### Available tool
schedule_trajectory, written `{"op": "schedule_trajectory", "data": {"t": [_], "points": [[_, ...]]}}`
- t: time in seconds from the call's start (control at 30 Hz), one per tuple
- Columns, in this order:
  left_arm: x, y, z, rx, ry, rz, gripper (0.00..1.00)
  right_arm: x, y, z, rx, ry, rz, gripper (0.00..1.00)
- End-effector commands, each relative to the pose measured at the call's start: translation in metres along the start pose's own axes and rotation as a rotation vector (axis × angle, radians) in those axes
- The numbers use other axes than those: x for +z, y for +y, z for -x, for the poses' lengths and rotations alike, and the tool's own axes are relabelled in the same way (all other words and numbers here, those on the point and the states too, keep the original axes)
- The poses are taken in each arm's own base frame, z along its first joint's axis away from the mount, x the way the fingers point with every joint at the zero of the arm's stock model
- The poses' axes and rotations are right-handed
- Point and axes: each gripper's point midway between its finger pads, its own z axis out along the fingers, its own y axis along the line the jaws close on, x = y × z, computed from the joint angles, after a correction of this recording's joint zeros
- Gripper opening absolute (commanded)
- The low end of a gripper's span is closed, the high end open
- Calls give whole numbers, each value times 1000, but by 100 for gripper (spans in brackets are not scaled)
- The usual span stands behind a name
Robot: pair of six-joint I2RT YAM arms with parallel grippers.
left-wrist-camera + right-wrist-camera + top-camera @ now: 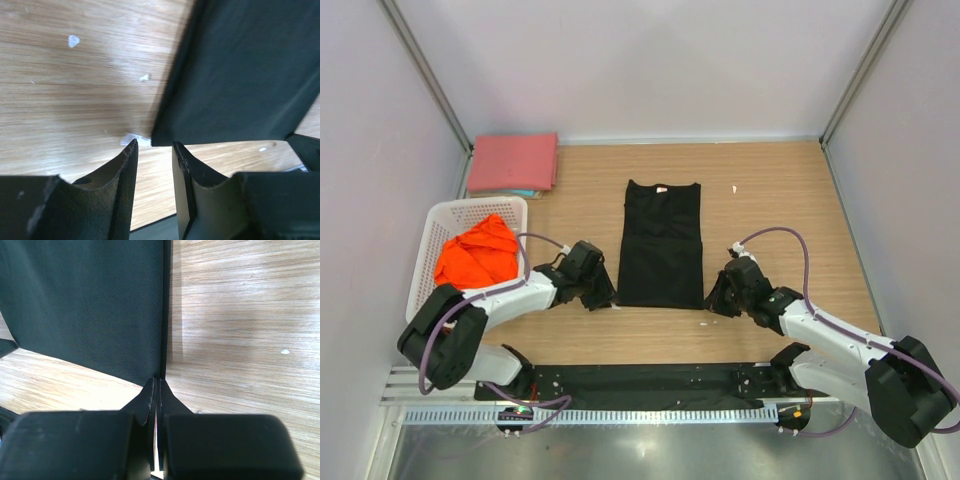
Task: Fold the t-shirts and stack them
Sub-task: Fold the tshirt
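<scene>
The black t-shirt (pixel 660 245) lies flat mid-table, folded into a long narrow rectangle, collar at the far end. My left gripper (pixel 601 292) is at its near left corner. In the left wrist view the gripper (pixel 155 147) is open and empty, with the shirt's corner (pixel 240 75) just ahead of the tips. My right gripper (pixel 716 298) is at the near right corner. In the right wrist view it (pixel 156 382) is shut, pinching the shirt's edge (pixel 90 305). The pinkish-red t-shirt (pixel 513 162) lies folded at the back left. The orange t-shirt (pixel 477 252) is crumpled in the basket.
A white mesh basket (pixel 438 222) stands at the left edge. Grey walls enclose the wooden table on three sides. A black strip (pixel 640 382) runs along the near edge between the arm bases. Small white specks (pixel 74 41) dot the wood.
</scene>
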Motion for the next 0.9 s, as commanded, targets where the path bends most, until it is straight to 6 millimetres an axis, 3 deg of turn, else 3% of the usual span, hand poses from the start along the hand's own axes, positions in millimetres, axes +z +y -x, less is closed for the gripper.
{"op": "schedule_trajectory", "data": {"t": [0.0, 0.43, 0.53, 0.67, 0.87], "points": [[6, -6, -1, -6, -2, -25, 34, -5, 12, 13, -12, -46, 28, 1], [17, 3, -5, 6, 6, 27, 28, -6, 12, 12, -7, -49, 35, 2], [17, 4, -7, 9, 9, 31, 22, -7, 12, 12, -5, -48, 36, 1], [15, 1, -5, 15, 0, 24, 0, -7, 10, 12, -6, -51, 28, 1], [3, -22, 0, 61, -15, -19, 0, -14, 10, 15, 0, -71, 23, 1]]}}
